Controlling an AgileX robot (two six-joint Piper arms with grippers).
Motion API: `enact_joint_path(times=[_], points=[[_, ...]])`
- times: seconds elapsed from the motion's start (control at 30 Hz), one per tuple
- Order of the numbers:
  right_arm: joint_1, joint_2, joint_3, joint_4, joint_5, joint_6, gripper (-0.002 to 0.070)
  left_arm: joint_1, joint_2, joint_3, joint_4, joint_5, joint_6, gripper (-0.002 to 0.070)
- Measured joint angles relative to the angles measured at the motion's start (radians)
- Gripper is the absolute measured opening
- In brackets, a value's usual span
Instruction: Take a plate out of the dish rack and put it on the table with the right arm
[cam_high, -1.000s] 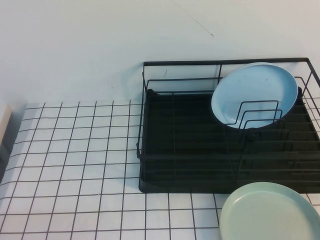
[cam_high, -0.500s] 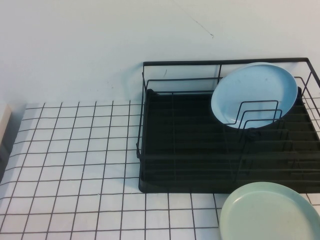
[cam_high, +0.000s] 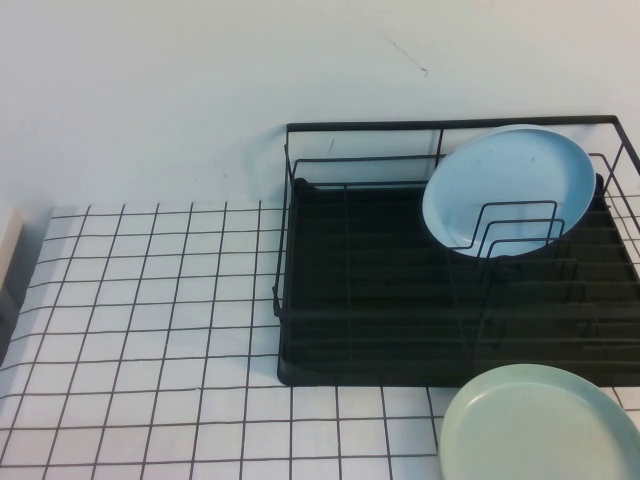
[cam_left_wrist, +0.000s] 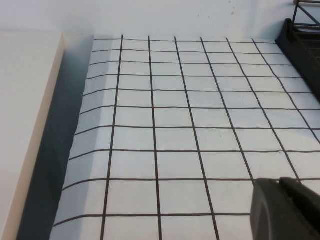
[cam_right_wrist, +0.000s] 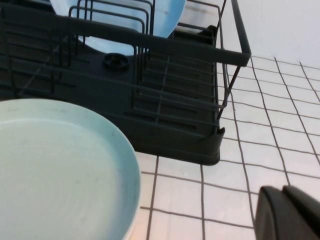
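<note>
Blue plate (cam_high: 508, 183) leans tilted among upright wire dividers at the rack's (cam_high: 350, 300) far right, glossy, raised rim. Right pincer (cam_right_wrist: 289, 214), black tip only, hangs over the gridded desk (cam_high: 150, 320) beside the rack's corner, well apart from it; spread cannot be told. Mint plate (cam_high: 540, 425) lies flat before the rack. Left pincer (cam_left_wrist: 285, 209) over bare grid, likewise unreadable.

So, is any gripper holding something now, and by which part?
Nothing is held. The plate stands in the dish rack; left gripper and right gripper are over the table.
</note>
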Motion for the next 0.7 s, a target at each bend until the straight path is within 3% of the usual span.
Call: enact_joint_path(times=[0.17,0.5,0.7], points=[[0.0,0.0,0.01,0.0,-0.135,0.0,-0.0003,0.0,0.0,0.0,0.0,0.0,0.0,-0.0003],[0.0,0.0,0.01,0.0,-0.795,0.025,-0.0003,0.0,0.0,0.0,0.0,0.0,0.0,-0.0003],[0.0,0.0,0.01,0.016,-1.049,0.035,-0.0003,0.0,0.0,0.0,0.0,0.0,0.0,-0.0003]])
